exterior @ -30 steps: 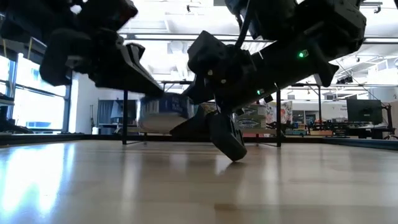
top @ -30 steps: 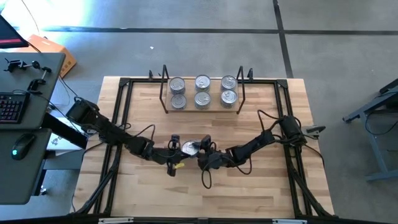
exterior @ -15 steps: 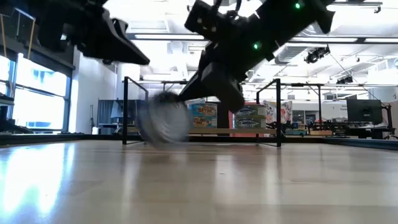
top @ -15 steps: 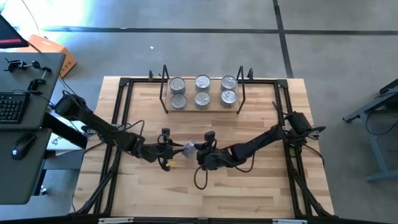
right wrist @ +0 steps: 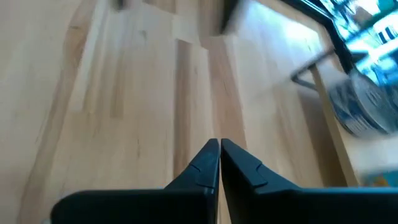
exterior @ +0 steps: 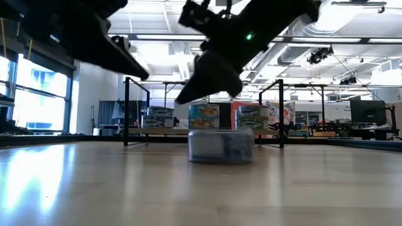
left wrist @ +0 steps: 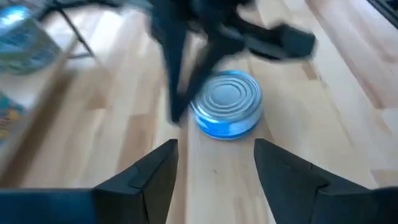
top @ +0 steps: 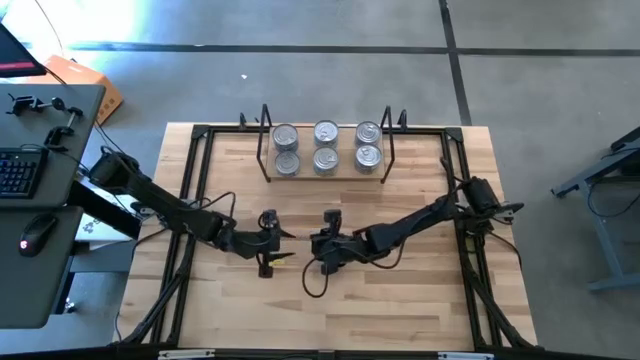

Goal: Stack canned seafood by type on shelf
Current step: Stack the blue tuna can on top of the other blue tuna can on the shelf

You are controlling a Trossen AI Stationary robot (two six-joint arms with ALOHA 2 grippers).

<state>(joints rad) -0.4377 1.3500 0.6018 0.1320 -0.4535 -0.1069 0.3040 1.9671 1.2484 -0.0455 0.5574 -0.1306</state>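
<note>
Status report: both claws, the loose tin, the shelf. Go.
Left claw open, empty, facing loose tin. Right claw shut, empty, beside it. Tin upright on table, free of both. Shelf holds six tins; path clear.

Robotics lab / open industrial workspace. Bare concrete floor [top: 300, 80] w/ dark seams around a wooden worktable [top: 240, 310] on a black frame. Desk [top: 40, 200] at left w/ keyboard [top: 15, 172] & mouse [top: 35, 234]. Low view: high ceiling w/ strip lights [exterior: 163, 37], exposed ducts, monitor [exterior: 367, 112] far right.
</note>
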